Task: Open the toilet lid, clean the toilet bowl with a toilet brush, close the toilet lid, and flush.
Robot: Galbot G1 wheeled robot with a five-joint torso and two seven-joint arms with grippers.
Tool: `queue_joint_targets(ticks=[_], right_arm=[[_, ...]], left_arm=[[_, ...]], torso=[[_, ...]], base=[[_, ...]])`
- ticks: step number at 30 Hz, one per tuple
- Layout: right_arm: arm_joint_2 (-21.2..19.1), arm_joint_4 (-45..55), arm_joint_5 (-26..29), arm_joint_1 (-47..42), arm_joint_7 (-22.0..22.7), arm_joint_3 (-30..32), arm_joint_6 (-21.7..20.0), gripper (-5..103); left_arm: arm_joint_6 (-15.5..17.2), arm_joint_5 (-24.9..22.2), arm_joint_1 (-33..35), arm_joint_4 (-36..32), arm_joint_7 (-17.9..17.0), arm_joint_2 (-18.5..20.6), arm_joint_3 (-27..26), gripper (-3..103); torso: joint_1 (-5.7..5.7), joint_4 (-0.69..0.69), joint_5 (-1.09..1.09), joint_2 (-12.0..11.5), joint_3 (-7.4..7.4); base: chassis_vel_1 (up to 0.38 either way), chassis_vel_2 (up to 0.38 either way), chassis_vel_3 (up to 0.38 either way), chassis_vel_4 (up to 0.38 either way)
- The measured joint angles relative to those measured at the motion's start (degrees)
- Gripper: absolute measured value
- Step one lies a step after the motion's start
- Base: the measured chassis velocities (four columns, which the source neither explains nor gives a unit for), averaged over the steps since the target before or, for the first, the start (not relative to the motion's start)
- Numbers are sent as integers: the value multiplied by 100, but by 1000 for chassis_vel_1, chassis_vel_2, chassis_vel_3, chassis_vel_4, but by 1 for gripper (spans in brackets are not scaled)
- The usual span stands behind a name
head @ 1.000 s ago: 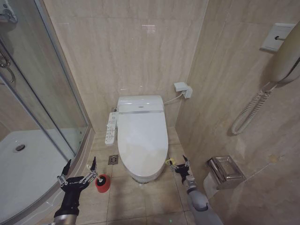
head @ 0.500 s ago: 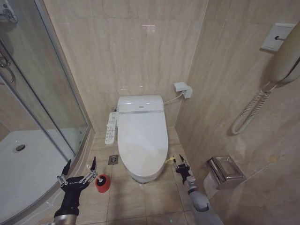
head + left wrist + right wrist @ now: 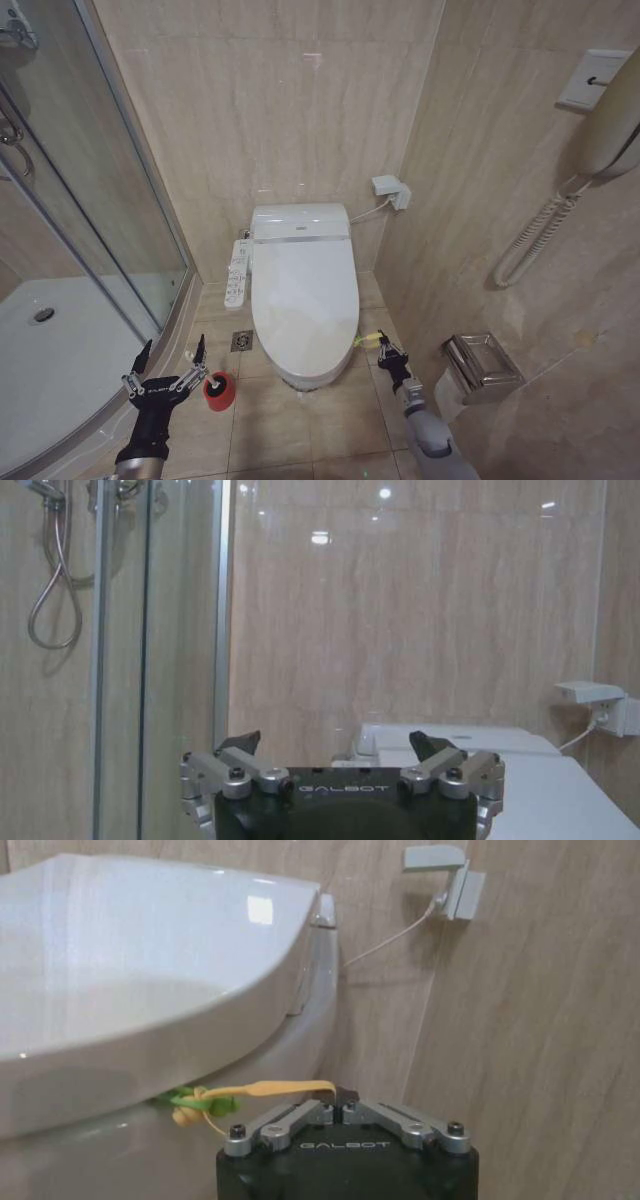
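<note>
The glossy white toilet lid lies closed over the toilet bowl. A yellow-green strap hangs from the lid's right side. My right gripper is low beside the toilet's right front, shut on that strap. My left gripper hovers open and holds nothing, to the left of the toilet near the floor. Just beyond it, the toilet brush shows as a dark top in its small red cup; its handle is hard to make out.
The curved glass shower enclosure and its white tray take up the left side. A button panel sticks out at the toilet's left. On the right wall are a metal paper holder and a handset with coiled cord. A floor drain lies left of the bowl.
My right gripper, open a second ago, has moved slightly up and closed on the strap. The left arm has not moved.
</note>
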Motion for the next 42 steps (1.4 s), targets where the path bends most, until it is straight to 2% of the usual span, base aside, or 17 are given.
queue_joint_targets(ticks=[11,27,42], right_arm=[[-268,1085,484,-513,3,64,-207,1],[-740,2972,1049,-841,454,243,-468,1],[-1040,3569,1254,-907,524,396,-497,1]], left_arm=[[0,0,0,0,0,0,0,100],[0,0,0,0,0,0,0,100],[0,0,0,0,0,0,0,100]], torso=[[0,2,2,0,0],[0,1,-1,0,0],[0,-1,-1,0,0]], base=[[0,0,0,0],[0,0,0,0],[0,0,0,0]])
